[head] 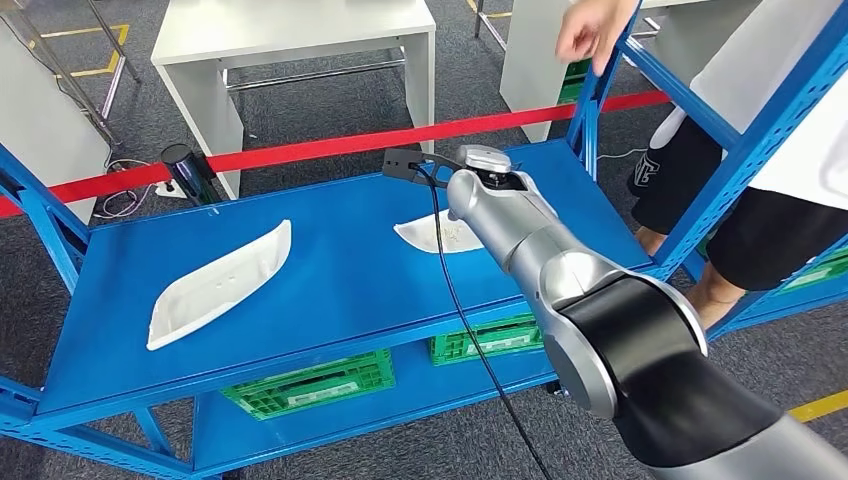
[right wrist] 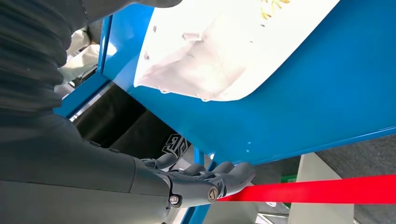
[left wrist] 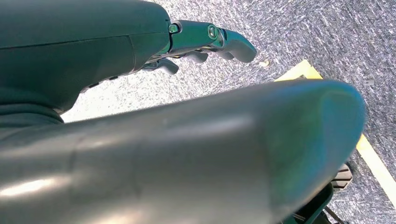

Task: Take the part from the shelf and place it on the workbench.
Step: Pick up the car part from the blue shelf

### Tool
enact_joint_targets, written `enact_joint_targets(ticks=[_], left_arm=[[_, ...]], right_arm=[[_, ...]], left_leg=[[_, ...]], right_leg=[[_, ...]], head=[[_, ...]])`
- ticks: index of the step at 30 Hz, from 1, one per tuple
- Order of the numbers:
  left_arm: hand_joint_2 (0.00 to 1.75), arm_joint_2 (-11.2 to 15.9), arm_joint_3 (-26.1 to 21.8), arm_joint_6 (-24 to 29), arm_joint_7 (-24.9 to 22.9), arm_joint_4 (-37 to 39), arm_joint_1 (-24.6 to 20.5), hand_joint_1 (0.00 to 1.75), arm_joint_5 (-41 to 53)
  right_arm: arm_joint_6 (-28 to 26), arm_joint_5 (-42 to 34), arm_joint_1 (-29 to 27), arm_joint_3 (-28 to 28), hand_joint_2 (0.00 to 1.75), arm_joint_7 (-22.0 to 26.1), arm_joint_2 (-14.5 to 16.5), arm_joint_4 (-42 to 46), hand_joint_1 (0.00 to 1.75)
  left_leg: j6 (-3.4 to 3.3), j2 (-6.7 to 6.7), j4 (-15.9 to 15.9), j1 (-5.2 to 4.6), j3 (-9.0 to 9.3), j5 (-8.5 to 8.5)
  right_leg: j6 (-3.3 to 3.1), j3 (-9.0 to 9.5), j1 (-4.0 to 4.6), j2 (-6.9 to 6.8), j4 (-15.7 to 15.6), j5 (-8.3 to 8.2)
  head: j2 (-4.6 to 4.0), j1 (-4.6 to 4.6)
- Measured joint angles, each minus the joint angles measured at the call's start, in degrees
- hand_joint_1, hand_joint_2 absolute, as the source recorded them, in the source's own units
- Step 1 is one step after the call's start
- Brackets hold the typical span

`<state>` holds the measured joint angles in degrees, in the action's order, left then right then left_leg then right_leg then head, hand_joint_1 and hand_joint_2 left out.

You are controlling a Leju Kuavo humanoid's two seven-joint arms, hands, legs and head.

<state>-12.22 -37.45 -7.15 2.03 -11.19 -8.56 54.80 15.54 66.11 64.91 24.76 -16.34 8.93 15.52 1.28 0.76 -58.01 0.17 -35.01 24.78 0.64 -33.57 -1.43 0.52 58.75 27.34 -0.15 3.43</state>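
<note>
Right hand [right wrist: 205, 179] is out over the shelf [head: 340, 280], fingers loosely curled and holding nothing, not touching the part [right wrist: 224, 56] as far as I can tell. That white part [head: 432, 233] lies flat on the blue deck right under the forearm, so the grab hasn't happened yet. Left hand [left wrist: 205, 44] hangs by the floor, fingers apart, holding nothing. There's a second white part [head: 215, 283] further left on the same deck, untouched. A person [head: 760, 150] stands at the shelf's right end, one hand up by the post. So basically step one: reach is on, but grasp, lift and carry to the workbench are all left.
</note>
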Motion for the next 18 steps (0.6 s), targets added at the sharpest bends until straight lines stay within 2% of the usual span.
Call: enact_joint_targets(ticks=[18], left_arm=[[0.0, 0.15, -0.01, 0.0, 0.5, 0.0, 0.53, 0.0, -0.14]], right_arm=[[-0.54, 0.07, -0.94, 0.0, 1.75, -0.25, 0.01, 0.0, 0.0]], left_leg=[[0.0, -0.01, -0.01, 0.0, 0.0, 0.0]], right_leg=[[0.0, -0.01, 0.0, 0.01, 0.0, 0.0]], head=[[0.0, 0.0]])
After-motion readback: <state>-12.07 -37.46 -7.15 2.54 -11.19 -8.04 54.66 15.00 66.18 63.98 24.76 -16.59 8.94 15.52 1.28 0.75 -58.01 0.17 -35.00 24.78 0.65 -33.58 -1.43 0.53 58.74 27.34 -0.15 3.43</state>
